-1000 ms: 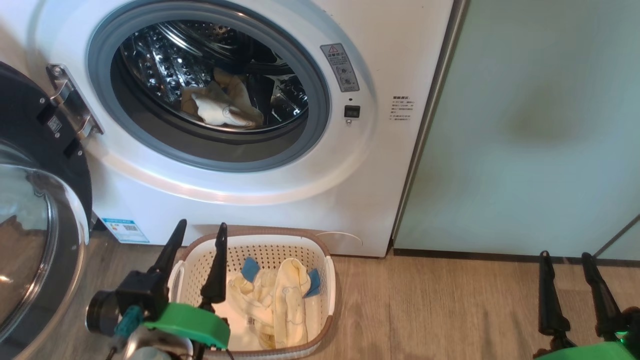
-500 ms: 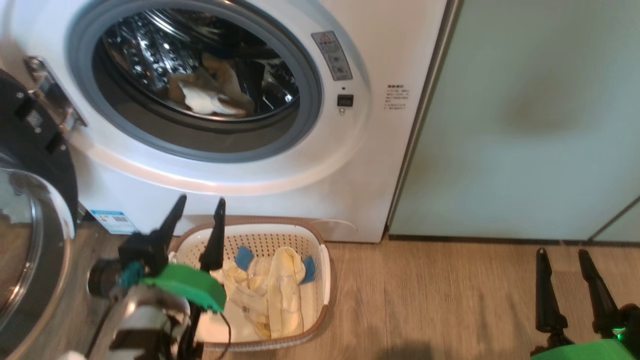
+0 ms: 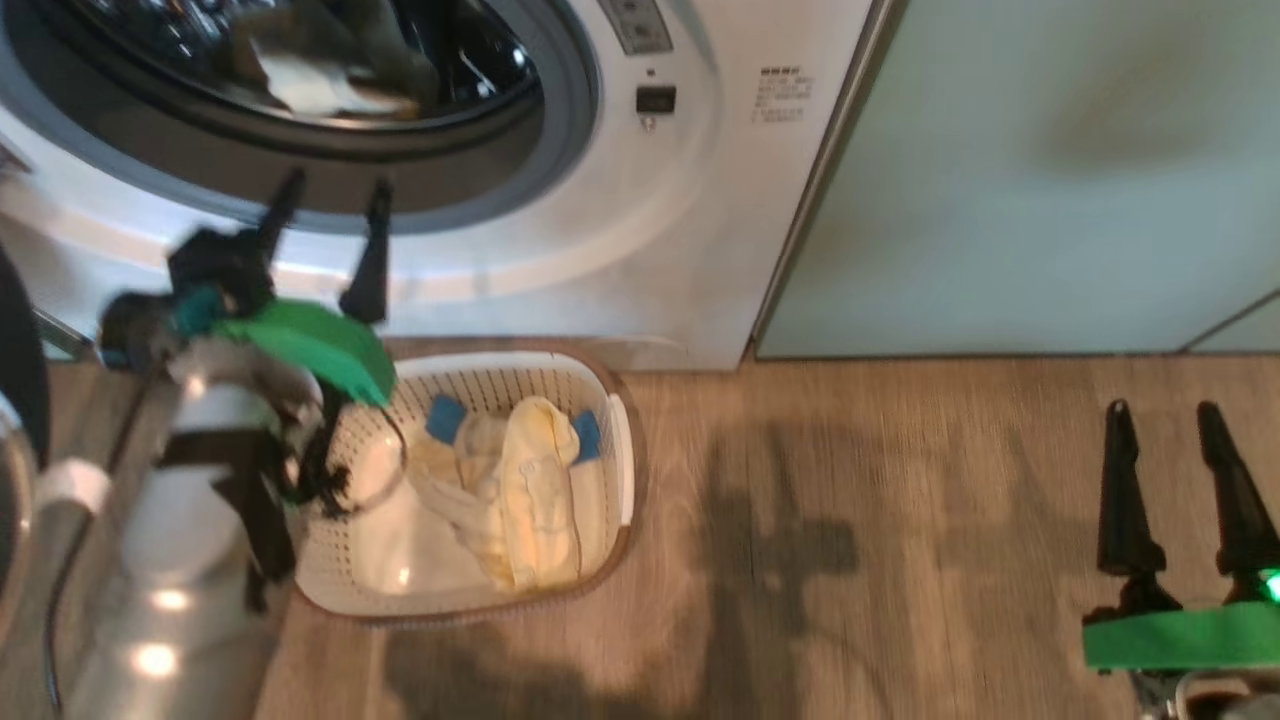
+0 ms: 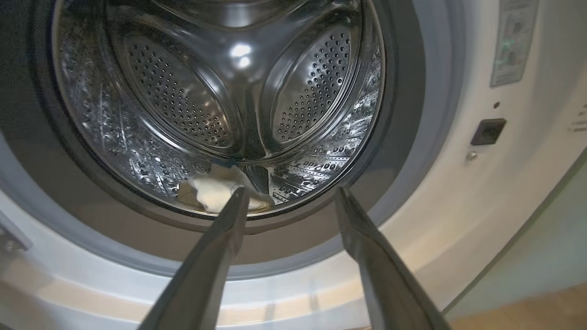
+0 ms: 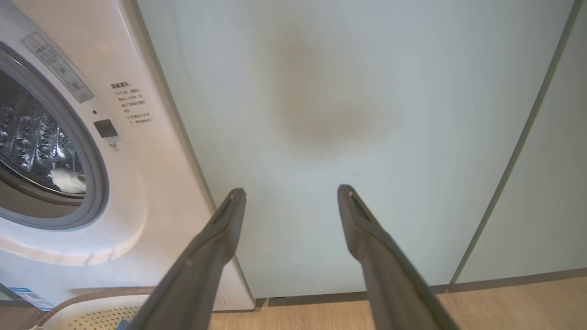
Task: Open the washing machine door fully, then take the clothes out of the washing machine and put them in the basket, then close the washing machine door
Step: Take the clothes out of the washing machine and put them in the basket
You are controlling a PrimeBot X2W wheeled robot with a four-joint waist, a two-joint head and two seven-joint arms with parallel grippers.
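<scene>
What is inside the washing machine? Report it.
Cream clothes lie at the bottom of the steel drum. A jaw of the left gripper covers part of their lower middle, and the grey rim hides the drum's nearest floor.

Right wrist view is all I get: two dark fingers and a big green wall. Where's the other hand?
Observer: The left gripper hovers open in front of the washing machine, aimed at the drum.
Operator: I only see the basket's edge. Is anything in it?
Observer: Yes. The basket holds cream and pale-yellow clothes with blue patches.
Operator: I glimpse a white bit in the drum. Is that all?
Observer: In the left wrist view, one small cream heap lies at the drum's bottom front. The rest of the drum that shows there is bare steel.
</scene>
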